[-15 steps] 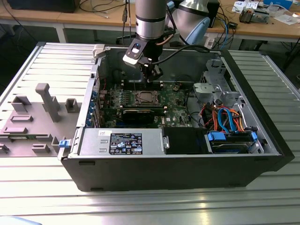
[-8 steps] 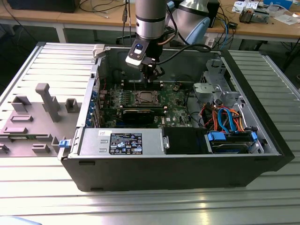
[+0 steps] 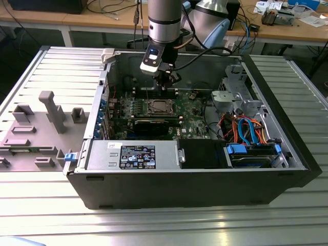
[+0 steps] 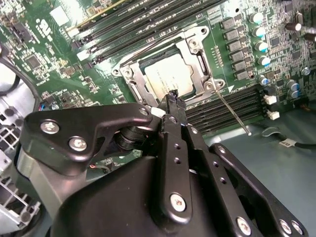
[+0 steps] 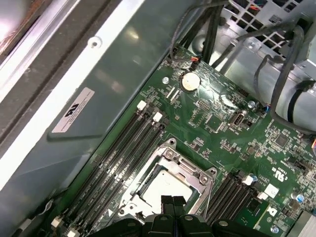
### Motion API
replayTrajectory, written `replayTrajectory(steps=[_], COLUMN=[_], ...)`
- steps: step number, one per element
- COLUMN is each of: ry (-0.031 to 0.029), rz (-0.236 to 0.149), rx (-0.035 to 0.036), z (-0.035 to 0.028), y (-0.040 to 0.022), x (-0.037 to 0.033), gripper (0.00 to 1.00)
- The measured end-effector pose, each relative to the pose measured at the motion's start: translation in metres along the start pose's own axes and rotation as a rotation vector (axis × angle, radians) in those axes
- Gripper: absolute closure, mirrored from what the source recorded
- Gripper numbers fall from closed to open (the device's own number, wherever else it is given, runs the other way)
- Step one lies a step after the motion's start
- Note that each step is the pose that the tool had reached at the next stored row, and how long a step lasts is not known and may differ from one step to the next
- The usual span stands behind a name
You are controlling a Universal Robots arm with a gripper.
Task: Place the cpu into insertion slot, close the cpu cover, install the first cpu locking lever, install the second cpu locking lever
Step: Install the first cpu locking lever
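The circuit board (image 5: 222, 128) is showing deep green, speckled with tiny silver parts. The cpu (image 4: 170, 79) is gleaming silver-grey within the brighter silvery cpu cover (image 4: 200, 66). The end effector (image 4: 173, 98) is looking matt black, the cables (image 3: 246, 129) are glowing orange and blue, and the bench (image 3: 154, 225) is shining pale silver in a ribbed pattern.

Second wrist view: my gripper (image 4: 173, 98) and its dark housing (image 4: 148, 197) stand before the near corner of the cpu cover (image 4: 196, 69), and a wide stretch of the green circuit board (image 4: 59, 74) is hidden behind them. First wrist view: my pressed-together fingertips (image 5: 167, 202) mask the near edge of the cpu (image 5: 158, 187), and the picture's edge cuts the cover off there. Exterior view: at the insertion slot (image 3: 158, 106), whether the cover is latched is too small to tell.
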State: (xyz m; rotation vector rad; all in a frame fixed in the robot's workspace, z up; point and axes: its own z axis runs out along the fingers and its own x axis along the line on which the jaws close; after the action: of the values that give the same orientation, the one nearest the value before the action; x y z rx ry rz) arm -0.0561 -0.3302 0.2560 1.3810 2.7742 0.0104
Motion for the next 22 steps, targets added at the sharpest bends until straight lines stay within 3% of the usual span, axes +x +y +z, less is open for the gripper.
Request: replayTrajectory(steps=[5,22], ry=[0.0012,0.0015], rz=[-0.051,-0.062], rx=[-0.0018,-0.0022], z=[0.0000,0.0000], y=[0.0000,0.0000], x=[0.0000,0.0000], gripper=[0.89,0.89])
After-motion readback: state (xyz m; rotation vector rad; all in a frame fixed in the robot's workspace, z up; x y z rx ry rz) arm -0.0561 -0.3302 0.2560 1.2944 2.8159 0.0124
